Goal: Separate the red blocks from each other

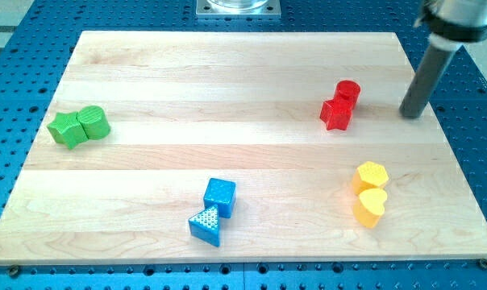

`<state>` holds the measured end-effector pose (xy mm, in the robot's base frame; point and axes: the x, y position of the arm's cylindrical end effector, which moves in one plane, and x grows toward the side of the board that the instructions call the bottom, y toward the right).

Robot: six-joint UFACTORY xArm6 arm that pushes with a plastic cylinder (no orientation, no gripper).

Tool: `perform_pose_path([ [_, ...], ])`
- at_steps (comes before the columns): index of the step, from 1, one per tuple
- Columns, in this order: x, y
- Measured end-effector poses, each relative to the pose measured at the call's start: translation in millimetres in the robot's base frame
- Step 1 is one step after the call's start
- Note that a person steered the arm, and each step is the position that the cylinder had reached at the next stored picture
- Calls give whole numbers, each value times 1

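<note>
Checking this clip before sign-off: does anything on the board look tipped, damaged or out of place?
Nothing stands out. The blocks sit flat in colour pairs: red, green, blue and yellow. My tip is to the view's right of the red pair, apart from it.

My tip (410, 114) rests on the surface (227, 121) near the view's right edge. To its left, near but apart, the red cylinder (347, 91) touches the red star-shaped block (336, 113). Below the tip, two yellow blocks (370, 195) touch. Far left and below: blue cube (220, 195) against blue triangle (206, 225). Farthest left: two touching green blocks (79, 126).
</note>
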<state>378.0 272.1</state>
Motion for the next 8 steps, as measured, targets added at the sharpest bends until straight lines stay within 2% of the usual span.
perform_pose_path([
  [1, -28, -41],
  [2, -32, -82],
  [3, -13, -121],
  [4, 32, -129],
  [5, 47, -90],
  [6, 74, -91],
  [7, 100, -132],
  [8, 96, -182],
])
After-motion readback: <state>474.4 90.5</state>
